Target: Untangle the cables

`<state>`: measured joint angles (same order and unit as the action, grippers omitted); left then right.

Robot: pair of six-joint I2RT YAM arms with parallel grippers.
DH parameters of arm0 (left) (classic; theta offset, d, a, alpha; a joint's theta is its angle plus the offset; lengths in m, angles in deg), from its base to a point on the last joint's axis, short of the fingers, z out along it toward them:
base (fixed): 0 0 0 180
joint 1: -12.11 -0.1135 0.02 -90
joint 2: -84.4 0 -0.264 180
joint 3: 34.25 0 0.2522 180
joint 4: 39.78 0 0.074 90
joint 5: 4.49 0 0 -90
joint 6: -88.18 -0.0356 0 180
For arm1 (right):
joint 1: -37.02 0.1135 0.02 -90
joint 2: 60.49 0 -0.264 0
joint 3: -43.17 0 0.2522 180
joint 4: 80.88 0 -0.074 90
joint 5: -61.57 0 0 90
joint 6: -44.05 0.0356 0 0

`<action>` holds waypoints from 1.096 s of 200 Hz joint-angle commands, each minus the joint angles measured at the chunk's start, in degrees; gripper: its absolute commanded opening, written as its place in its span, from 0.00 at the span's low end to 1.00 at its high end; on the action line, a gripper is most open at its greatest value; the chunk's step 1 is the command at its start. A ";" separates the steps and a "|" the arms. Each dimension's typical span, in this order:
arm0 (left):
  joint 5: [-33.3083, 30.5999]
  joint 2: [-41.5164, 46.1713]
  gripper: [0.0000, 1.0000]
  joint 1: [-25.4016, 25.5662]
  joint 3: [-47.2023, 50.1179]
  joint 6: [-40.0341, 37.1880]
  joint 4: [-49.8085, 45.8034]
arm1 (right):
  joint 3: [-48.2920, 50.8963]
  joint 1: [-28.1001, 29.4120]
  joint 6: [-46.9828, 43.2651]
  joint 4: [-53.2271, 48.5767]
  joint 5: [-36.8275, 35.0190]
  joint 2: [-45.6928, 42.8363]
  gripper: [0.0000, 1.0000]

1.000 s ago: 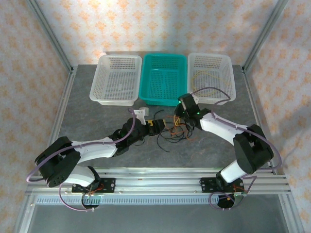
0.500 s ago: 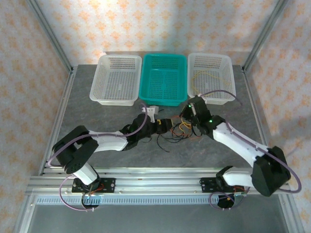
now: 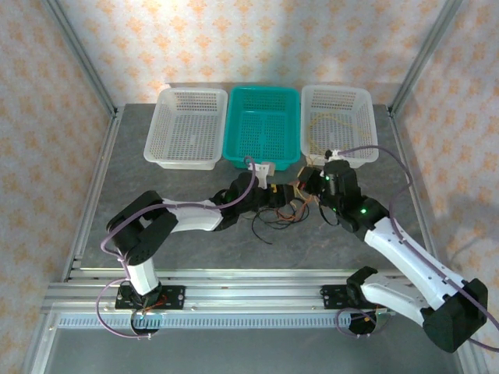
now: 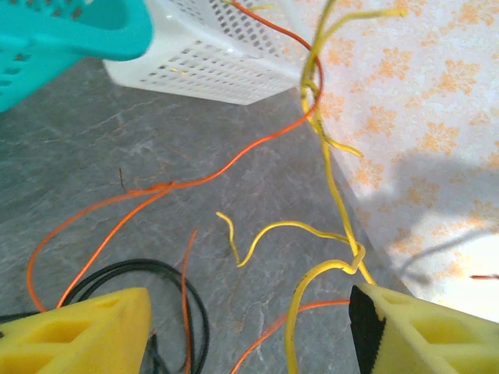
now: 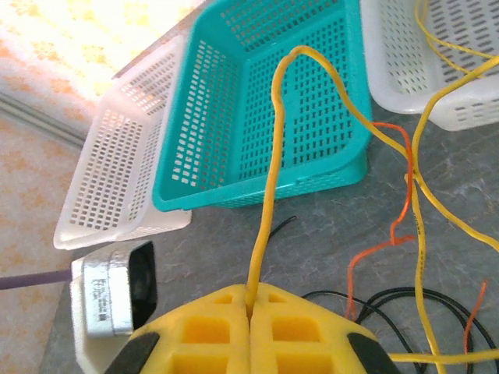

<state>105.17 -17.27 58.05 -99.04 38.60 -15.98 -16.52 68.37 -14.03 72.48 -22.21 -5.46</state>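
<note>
Before teal basket [image 5: 234,117], right end effector [image 5: 249,310] pinching upright yellow cable [image 5: 269,195], left end effector [image 4: 248,315] spread.

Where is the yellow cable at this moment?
In the right wrist view, the yellow cable is pinched in the shut right hand and rises in front of the teal basket.

From above, the cable tangle [image 3: 282,209] is too small to sort by strand; the yellow cable [image 5: 263,210] ends hidden between the pressed fingers of the right hand [image 5: 251,300]; the black cable [image 4: 140,263] leaves the left wrist view's bottom edge.
</note>
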 commanded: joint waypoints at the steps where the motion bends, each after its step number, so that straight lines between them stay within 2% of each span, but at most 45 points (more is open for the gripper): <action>1: 1.80 -0.68 0.70 0.34 -2.16 -3.09 -0.81 | -3.55 -0.16 -5.90 -0.57 2.78 -0.27 0.00; 64: 9.55 0.37 0.74 -0.29 -1.23 -4.89 0.01 | -7.45 -0.24 -16.92 -5.03 8.34 0.92 0.00; 91: 12.06 1.46 0.76 -1.04 -0.41 -5.01 0.23 | -7.90 -0.22 -18.79 -5.64 9.40 1.14 0.00; 106: 13.71 1.49 0.73 -1.15 -1.07 -5.09 0.15 | -7.93 -0.23 -18.86 -5.05 10.01 1.29 0.00; 126: 16.03 0.79 0.64 -1.17 -2.12 -5.10 0.58 | -8.37 -0.24 -19.24 -4.78 10.65 1.97 0.00; 181: 14.53 0.71 0.25 -1.40 -0.71 -4.92 0.26 | -8.69 -0.33 -20.36 -5.50 7.99 0.98 0.00; 201: 12.38 0.94 0.05 -2.02 -0.13 -4.92 -0.72 | -9.38 -0.41 -21.21 -5.53 7.96 0.69 0.00; 209: 11.33 0.87 0.00 -2.31 -0.11 -4.99 -1.60 | -9.73 -0.42 -21.59 -5.60 7.88 0.57 0.00; 219: 9.81 0.77 0.00 -2.72 -0.21 -4.93 -3.28 | -10.28 -0.49 -21.91 -5.79 7.79 0.30 0.00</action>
<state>118.39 -17.33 56.58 -99.94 33.93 -17.23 -23.72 68.33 -33.87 66.64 -13.18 -3.43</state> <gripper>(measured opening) 0.051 0.044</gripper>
